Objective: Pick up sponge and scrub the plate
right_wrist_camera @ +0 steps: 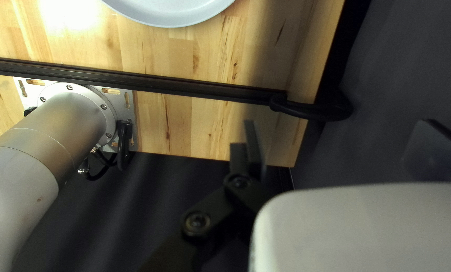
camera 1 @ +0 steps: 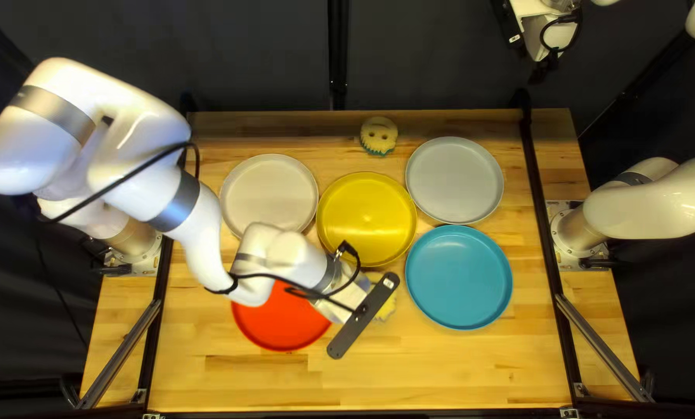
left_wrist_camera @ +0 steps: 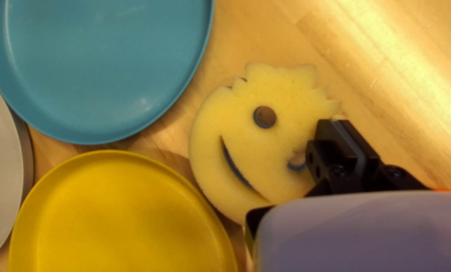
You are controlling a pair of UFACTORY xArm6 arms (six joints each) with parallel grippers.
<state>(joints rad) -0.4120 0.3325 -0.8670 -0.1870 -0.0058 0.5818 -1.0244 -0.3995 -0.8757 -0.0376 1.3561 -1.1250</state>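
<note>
On the wooden table (camera 1: 456, 368), the blue plate (left_wrist_camera: 99, 60) and yellow plate (left_wrist_camera: 109, 216) sit just beside the sponge (left_wrist_camera: 250, 146), so a skewed descent could shove it against their rims. It lies flat at the lower centre of the top left view, partly beneath the left gripper (left_wrist_camera: 338, 125). That gripper's fingers look closed on nothing; lowered that way, they would probably squash it rather than grasp it. The right gripper (right_wrist_camera: 340, 132), upper right in the top left view, is spread wide, empty.

Five round plates (camera 1: 460, 275) sit on that wooden table (camera 1: 471, 372) over there. A sponge (camera 1: 379, 126) lies near its far edge.
</note>
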